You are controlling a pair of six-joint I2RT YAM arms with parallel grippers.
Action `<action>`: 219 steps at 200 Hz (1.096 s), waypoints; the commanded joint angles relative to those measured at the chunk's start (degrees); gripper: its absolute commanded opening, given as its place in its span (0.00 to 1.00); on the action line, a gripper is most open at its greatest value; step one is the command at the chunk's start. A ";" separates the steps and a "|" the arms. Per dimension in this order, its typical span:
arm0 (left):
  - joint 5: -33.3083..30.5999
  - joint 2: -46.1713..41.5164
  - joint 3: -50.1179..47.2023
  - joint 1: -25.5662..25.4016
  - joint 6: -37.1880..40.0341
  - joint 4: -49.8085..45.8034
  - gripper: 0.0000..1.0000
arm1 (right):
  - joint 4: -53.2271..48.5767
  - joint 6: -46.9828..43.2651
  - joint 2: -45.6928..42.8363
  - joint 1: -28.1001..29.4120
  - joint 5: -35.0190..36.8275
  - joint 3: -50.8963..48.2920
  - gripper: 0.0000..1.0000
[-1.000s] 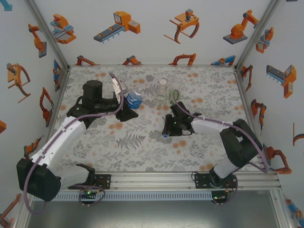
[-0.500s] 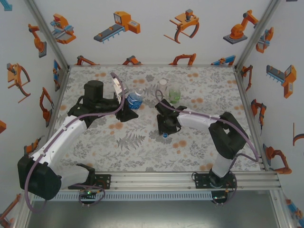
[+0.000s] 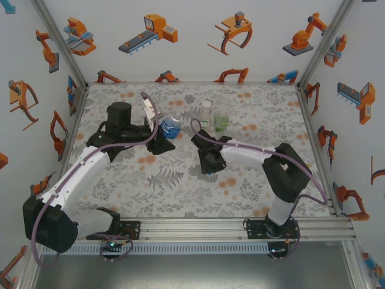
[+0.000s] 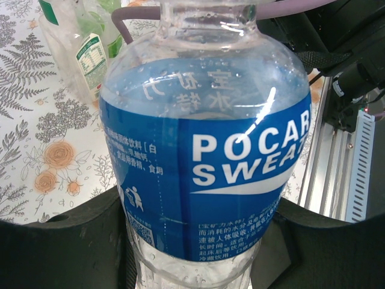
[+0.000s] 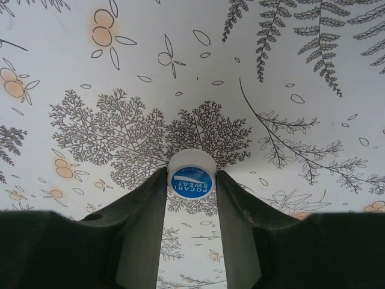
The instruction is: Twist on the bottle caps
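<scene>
top external, left gripper (image 3: pixel 161 130): clamped on the blue-label bottle (image 3: pixel 170 126), left-centre of the table (image 3: pixel 252 186); bottle tipped, neck toward the middle of the table, no cap on.
top external, right gripper (image 3: pixel 209 164): pointed down at the table near the centre, just in front of the other two bottles; jaw gap too small to read from here.
top external, bottle cap (image 3: pixel 208 172): showed as a small blue spot at the right gripper's tip, on the table surface.
top external, white-and-green-label bottle (image 3: pixel 206 113): stood upright toward the back, right of the blue-label bottle.
top external, green-tinted bottle (image 3: pixel 221 119): stood upright just beside the white-and-green one, on its right.
left wrist, left gripper (image 4: pixel 201 259): closed, dark fingers (image 4: pixel 60 241) pressed on both sides of the bottle's lower body.
left wrist, blue-label bottle (image 4: pixel 204 162): held close to the lens, open neck at the top edge, "POCARI SWEAT" readable on the label.
left wrist, white-and-green-label bottle (image 4: pixel 90 57): sat behind at upper left on the patterned cloth.
right wrist, right gripper (image 5: pixel 191 188): part open around the bottle cap, fingers (image 5: pixel 144 223) at its left and right sides.
right wrist, bottle cap (image 5: pixel 191 178): lay flat on the table, white rim, blue printed top facing up, between the two fingertips.
right wrist, table (image 5: pixel 289 72): fern-and-flower print all around the cap.
</scene>
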 commanded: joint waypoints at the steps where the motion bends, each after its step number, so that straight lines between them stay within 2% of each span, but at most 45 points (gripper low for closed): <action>1: 0.79 0.28 1.48 -0.18 0.83 -0.55 0.00 | -1.24 -0.44 0.09 0.39 1.45 1.83 0.39; 132: 0.93 0.69 1.60 -0.21 0.82 -0.64 0.00 | 0.67 -0.41 1.36 0.38 -0.03 1.49 0.39; 177: 0.94 0.88 1.61 -0.25 0.83 -0.60 0.00 | 0.80 -0.55 0.30 0.38 0.20 1.36 0.32; 219: 1.05 1.19 1.35 -0.73 2.40 -0.93 0.00 | 1.15 -2.44 -5.93 0.39 1.15 -0.07 0.28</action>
